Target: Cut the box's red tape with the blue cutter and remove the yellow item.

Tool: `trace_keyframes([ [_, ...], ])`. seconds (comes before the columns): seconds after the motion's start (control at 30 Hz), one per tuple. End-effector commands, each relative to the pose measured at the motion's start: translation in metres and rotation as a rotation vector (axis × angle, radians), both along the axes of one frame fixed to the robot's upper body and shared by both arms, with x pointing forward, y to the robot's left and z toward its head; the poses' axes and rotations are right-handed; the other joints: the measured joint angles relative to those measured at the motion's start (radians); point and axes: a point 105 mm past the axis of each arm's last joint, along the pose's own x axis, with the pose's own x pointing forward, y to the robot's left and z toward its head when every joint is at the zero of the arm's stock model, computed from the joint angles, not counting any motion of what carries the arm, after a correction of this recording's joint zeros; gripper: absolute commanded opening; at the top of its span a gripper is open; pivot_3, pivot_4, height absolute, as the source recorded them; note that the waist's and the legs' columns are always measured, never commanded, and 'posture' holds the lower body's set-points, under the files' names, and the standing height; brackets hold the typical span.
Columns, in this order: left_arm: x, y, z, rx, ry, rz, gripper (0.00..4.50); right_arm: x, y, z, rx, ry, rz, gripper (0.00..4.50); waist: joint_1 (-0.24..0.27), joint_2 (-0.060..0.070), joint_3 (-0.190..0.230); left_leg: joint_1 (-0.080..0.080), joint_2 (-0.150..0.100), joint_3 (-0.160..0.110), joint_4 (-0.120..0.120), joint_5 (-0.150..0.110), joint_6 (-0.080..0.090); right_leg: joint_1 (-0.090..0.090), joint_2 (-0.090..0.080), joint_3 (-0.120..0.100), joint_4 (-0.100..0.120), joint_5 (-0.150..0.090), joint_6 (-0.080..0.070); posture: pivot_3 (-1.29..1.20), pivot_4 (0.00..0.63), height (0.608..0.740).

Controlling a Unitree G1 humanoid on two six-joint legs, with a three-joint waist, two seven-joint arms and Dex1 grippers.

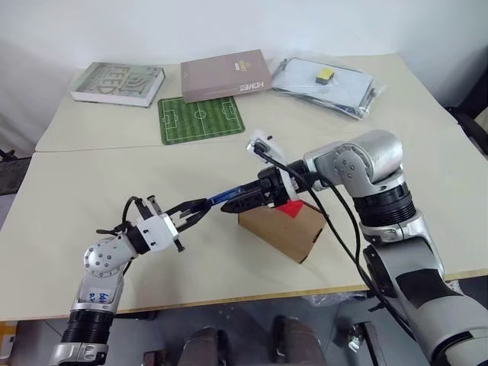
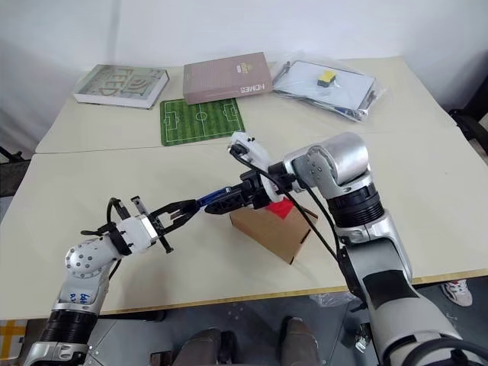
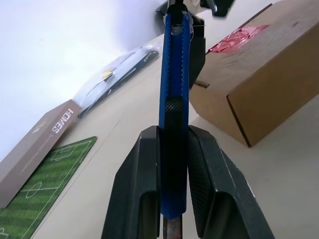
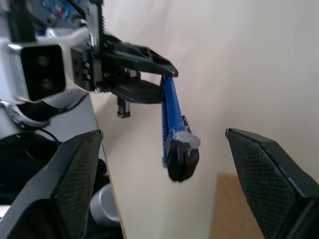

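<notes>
Two tools meet above the desk (image 1: 91,252). The left tool (image 1: 197,208) is clamped on the blue cutter's (image 1: 223,197) near end, holding it off the surface. The right tool (image 4: 169,164) stands spread wide around the cutter's far end, fingers clear of it. Just to the right sits the box (image 1: 286,229), red tape (image 1: 290,207) on top.

- Bright, even light falls from overhead; the cream table (image 1: 91,229) shows soft, faint shadows.
- The box (image 1: 286,229) casts a soft shadow at its base.
- The clear plastic bag (image 1: 328,84) catches white glare.
- In the right wrist view, the near fingers (image 4: 70,184) are sharp.
</notes>
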Motion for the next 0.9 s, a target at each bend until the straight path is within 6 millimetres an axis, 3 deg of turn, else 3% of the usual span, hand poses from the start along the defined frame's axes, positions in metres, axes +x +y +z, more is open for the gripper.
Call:
trace_keyframes([
  [0.03, -0.0038, -0.0024, 0.0084, -0.002, -0.050, -0.012, 0.41, 0.0006, 0.0064, 0.0126, 0.026, -0.044, 0.028, 4.13, 0.000, 0.000, 0.000, 0.000, 0.000, 0.000, 0.000, 0.000, 0.000, 0.000, 0.000, 0.000, 0.000, 0.000, 0.000, 0.00, 0.150, 0.740],
  [0.37, -0.0061, -0.0038, 0.0083, -0.005, -0.045, -0.018, 0.41, 0.0049, 0.0091, 0.0113, 0.028, -0.042, 0.031, 4.13, 0.000, -0.001, 0.000, 0.000, 0.000, 0.000, 0.000, 0.000, 0.000, 0.000, 0.000, 0.000, 0.000, 0.000, 0.000, 0.00, 0.150, 0.740],
  [0.5, -0.0057, -0.0035, 0.0086, -0.004, -0.046, -0.017, 0.41, 0.0067, 0.0100, 0.0115, 0.032, -0.035, 0.024, 3.21, 0.000, -0.001, 0.000, 0.000, 0.000, 0.000, 0.000, 0.000, 0.000, 0.000, 0.000, 0.000, 0.000, 0.000, 0.000, 0.00, 0.150, 0.740],
  [0.8, -0.0038, -0.0029, 0.0097, -0.005, -0.048, -0.013, 0.41, 0.0054, 0.0104, 0.0144, 0.046, -0.028, 0.025, 0.15, 0.000, -0.001, 0.000, 0.000, 0.000, 0.000, 0.000, 0.000, 0.000, 0.000, 0.000, 0.000, 0.000, 0.000, 0.000, 0.00, 0.150, 0.740],
  [0.9, 0.0007, -0.0005, 0.0106, -0.016, -0.041, 0.016, 0.41, 0.0038, 0.0098, 0.0160, 0.049, -0.033, 0.032, 0.16, 0.001, -0.001, 0.001, 0.000, 0.000, 0.000, 0.000, 0.000, 0.000, 0.000, 0.000, 0.000, 0.000, 0.000, 0.000, 0.00, 0.150, 0.740],
])
